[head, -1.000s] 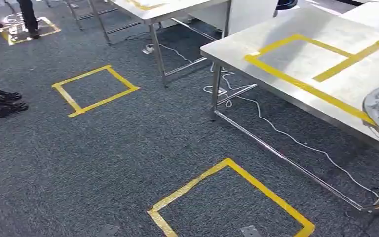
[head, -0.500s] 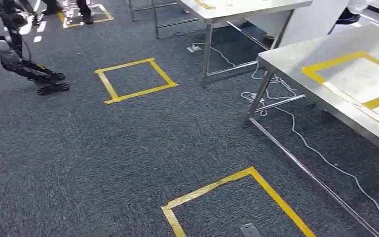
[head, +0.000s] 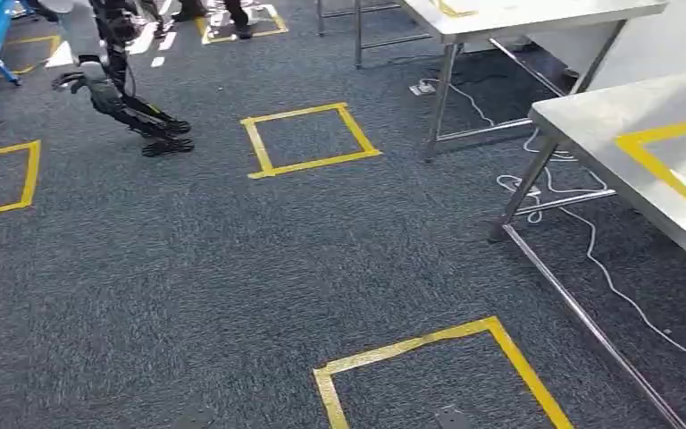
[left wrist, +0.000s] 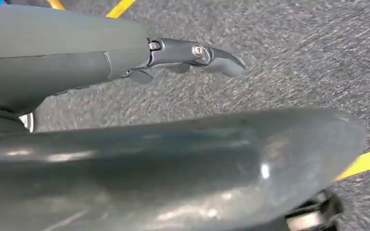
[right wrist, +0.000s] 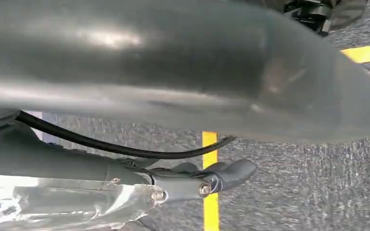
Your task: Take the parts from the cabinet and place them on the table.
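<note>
Left hand hanging over grey carpet, nothing held, fingers apart. Right hand grasping silver part (shiny, w/ foil-like glare). Steel table to right.

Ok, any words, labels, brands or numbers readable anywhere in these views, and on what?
None can be read. The tables, the carpet and its yellow tape squares bear no text, and the left robot hand and right robot hand show no markings.
</note>
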`<act>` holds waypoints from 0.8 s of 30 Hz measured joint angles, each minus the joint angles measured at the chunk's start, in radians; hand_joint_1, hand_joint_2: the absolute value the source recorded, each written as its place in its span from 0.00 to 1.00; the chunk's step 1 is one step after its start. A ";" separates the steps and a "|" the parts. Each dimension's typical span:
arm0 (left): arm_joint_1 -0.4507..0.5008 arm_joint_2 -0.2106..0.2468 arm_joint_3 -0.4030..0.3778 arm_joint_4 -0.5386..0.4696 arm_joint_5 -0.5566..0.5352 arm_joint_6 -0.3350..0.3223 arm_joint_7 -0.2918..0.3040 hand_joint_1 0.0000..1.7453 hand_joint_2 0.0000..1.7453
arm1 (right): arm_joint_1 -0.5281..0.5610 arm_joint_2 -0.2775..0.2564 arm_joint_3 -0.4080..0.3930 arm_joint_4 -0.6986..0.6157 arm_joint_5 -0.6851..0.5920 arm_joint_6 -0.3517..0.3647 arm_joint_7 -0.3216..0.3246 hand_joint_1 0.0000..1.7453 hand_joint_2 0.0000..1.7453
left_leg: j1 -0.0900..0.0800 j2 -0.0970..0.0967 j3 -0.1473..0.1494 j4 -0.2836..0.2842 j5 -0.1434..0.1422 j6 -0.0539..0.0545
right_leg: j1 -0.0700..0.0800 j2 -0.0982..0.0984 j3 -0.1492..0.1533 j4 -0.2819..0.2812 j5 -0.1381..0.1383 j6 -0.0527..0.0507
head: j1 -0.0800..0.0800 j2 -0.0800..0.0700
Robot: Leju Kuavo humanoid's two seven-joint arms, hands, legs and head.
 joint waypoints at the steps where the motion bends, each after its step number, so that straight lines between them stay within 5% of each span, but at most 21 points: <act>1: 0.001 0.000 0.000 0.000 0.002 0.000 0.000 0.00 0.00 | 0.003 0.000 0.000 0.000 0.000 0.000 0.001 0.00 0.00 | 0.000 0.002 -0.037 0.077 -0.027 -0.001 | 0.002 -0.017 0.000 0.000 -0.001 -0.002 | 0.000 0.000; 3: 0.007 0.000 0.000 0.000 0.003 0.000 0.000 0.00 0.00 | 0.003 0.000 0.000 0.000 0.001 0.000 0.002 0.00 0.00 | 0.000 0.002 -0.040 0.088 -0.004 -0.001 | 0.004 -0.045 0.001 0.000 -0.003 -0.003 | 0.000 0.000; 5: 0.009 0.000 0.000 0.000 0.003 0.000 0.000 0.00 0.00 | 0.001 0.000 0.000 0.000 0.001 0.000 0.003 0.00 0.00 | -0.001 0.017 0.036 -0.056 0.076 0.004 | 0.004 -0.068 0.004 0.000 -0.006 0.000 | 0.000 0.000; 6: 0.009 0.000 0.000 0.000 0.003 0.001 0.000 0.00 0.00 | 0.000 0.000 0.000 0.000 0.001 0.000 0.005 0.00 0.00 | -0.003 0.051 0.090 -0.148 0.110 0.008 | 0.004 -0.080 0.009 0.000 -0.009 0.002 | -0.001 0.000; 7: 0.007 0.000 0.000 0.000 0.003 0.002 0.000 0.00 0.00 | 0.001 0.000 0.000 0.000 0.001 -0.001 0.005 0.00 0.00 | -0.014 0.111 0.121 -0.205 0.103 0.007 | 0.014 -0.088 0.010 0.002 -0.015 0.009 | -0.002 0.000; 8: 0.004 0.000 0.000 0.000 0.003 0.002 0.000 0.00 0.00 | 0.002 0.000 0.000 0.000 0.001 -0.002 0.006 0.00 0.00 | -0.013 0.094 0.120 -0.211 0.105 0.021 | 0.016 -0.096 0.005 0.003 -0.019 0.013 | -0.002 0.000; 11: 0.010 0.000 0.002 0.000 0.005 0.003 0.000 0.00 0.00 | -0.002 0.000 0.000 0.000 0.003 -0.003 0.008 0.00 0.00 | -0.016 0.058 0.118 -0.215 0.105 0.034 | 0.016 -0.133 0.027 -0.005 -0.023 0.023 | 0.002 0.000; 12: 0.012 0.000 0.002 0.000 0.005 0.004 -0.002 0.00 0.00 | -0.003 0.000 0.000 0.000 0.004 -0.003 0.008 0.00 0.00 | -0.008 0.046 0.122 -0.219 0.110 0.042 | 0.010 -0.110 0.024 0.003 -0.034 0.033 | 0.003 0.000; 13: 0.011 0.000 0.002 0.000 0.005 0.007 -0.002 0.00 0.00 | -0.004 0.000 0.000 0.000 0.005 -0.003 0.008 0.00 0.00 | -0.006 0.037 0.121 -0.219 0.110 0.048 | 0.010 -0.051 0.011 0.041 -0.061 0.035 | 0.007 0.000; 14: 0.008 0.000 0.002 0.000 0.005 0.008 -0.002 0.00 0.00 | -0.004 0.000 0.000 0.000 0.005 -0.003 0.008 0.00 0.00 | -0.006 0.026 0.120 -0.219 0.111 0.052 | 0.008 -0.024 -0.016 0.101 -0.093 0.037 | 0.010 0.000; 20: 0.006 -0.001 0.002 0.000 0.005 0.008 -0.002 0.00 0.00 | -0.003 0.000 0.000 0.000 0.005 -0.003 0.008 0.00 0.00 | -0.006 0.021 0.120 -0.219 0.112 0.053 | 0.007 -0.017 -0.031 0.132 -0.109 0.038 | 0.012 0.000; 21: 0.005 -0.002 0.002 0.000 0.005 0.007 -0.002 0.00 0.00 | -0.001 0.000 0.000 0.000 0.005 -0.003 0.008 0.00 0.00 | -0.006 0.005 0.119 -0.219 0.112 0.055 | 0.007 -0.006 -0.076 0.225 -0.149 0.039 | 0.013 0.000; 22: 0.005 -0.002 0.002 0.000 0.005 0.007 -0.002 0.00 0.00 | -0.001 0.000 0.000 0.000 0.005 -0.003 0.008 0.00 0.00 | -0.006 0.000 0.119 -0.219 0.112 0.055 | 0.007 -0.004 -0.093 0.260 -0.161 0.039 | 0.013 0.000; 23: 0.010 -0.003 0.003 0.000 0.005 0.007 0.000 0.00 0.00 | 0.004 0.000 0.000 0.000 0.008 -0.004 0.005 0.00 0.00 | 0.000 -0.080 0.122 -0.214 0.113 0.046 | -0.004 0.030 -0.036 0.080 -0.010 0.041 | 0.013 0.000; 24: 0.009 -0.002 0.003 0.000 0.005 0.007 -0.001 0.00 0.00 | 0.005 0.000 0.000 0.000 0.009 -0.004 0.005 0.00 0.00 | -0.004 -0.096 0.118 -0.209 0.112 0.035 | -0.012 0.097 -0.010 0.022 -0.015 0.047 | 0.013 0.000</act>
